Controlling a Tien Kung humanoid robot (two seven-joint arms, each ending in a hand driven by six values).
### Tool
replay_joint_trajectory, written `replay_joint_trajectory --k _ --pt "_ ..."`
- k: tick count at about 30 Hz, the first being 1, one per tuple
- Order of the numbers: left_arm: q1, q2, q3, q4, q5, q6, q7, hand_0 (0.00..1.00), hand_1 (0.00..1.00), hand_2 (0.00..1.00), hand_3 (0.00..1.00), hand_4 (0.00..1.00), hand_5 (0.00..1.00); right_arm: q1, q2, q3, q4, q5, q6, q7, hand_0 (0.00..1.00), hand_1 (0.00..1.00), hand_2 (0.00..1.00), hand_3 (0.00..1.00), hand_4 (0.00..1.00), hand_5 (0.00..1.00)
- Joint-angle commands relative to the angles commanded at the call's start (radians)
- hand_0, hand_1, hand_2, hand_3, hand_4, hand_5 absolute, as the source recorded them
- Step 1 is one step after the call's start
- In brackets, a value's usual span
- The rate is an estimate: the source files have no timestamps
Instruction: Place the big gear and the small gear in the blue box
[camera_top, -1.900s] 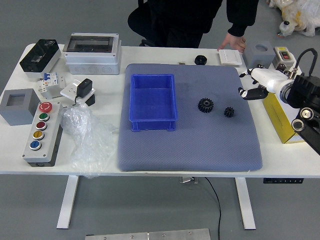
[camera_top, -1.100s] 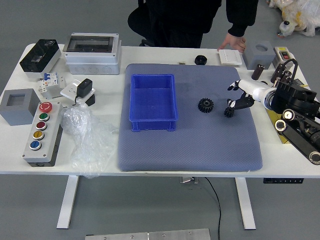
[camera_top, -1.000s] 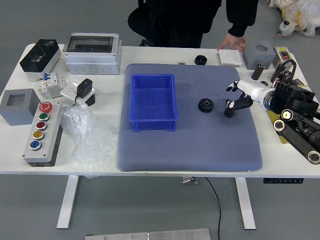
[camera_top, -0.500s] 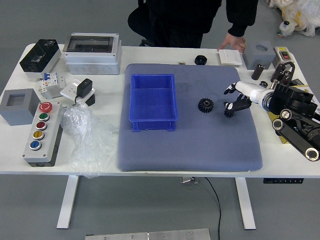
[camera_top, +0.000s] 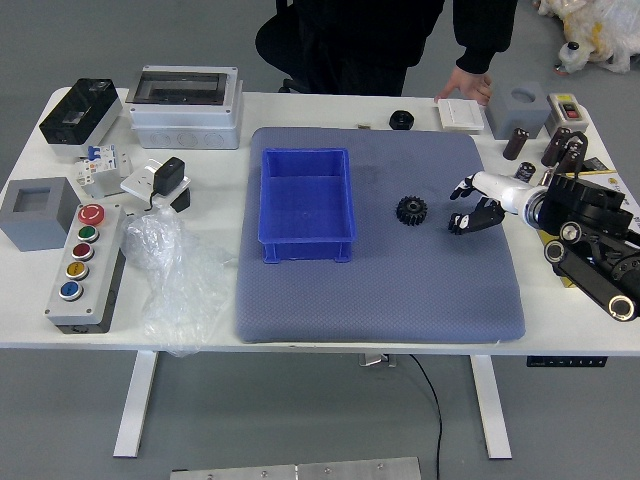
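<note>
White worktop (camera_top: 570, 328) supported blue-grey mat (camera_top: 380, 300). Blue box (camera_top: 307, 195) stood on mat's left part. Big gear (camera_top: 411, 210) lay flat, right of box. Small gear (camera_top: 456, 228) lay further right, partly covered by right hand (camera_top: 505, 192); fingers parted, no grip visible. Person's hand (camera_top: 467, 84) rested near white block (camera_top: 460, 116) at far edge.

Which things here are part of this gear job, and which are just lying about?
Job:
- big gear
- small gear, mostly hidden by the right hand
- blue box

Lying about:
- button panel
- clear plastic bag
- left gray block
- round black piece
</note>
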Motion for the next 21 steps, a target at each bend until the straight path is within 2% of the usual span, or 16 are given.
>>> replay_joint_trajectory --k 21 --pt "-0.002 -0.002 -0.001 0.000 0.000 0.000 0.000 0.862 0.831 0.827 0.781 0.600 0.372 0.019 0.030 -0.028 -0.069 0.005 0.002 -0.005 0.634 0.633 0.841 0.773 0.595 0.220"
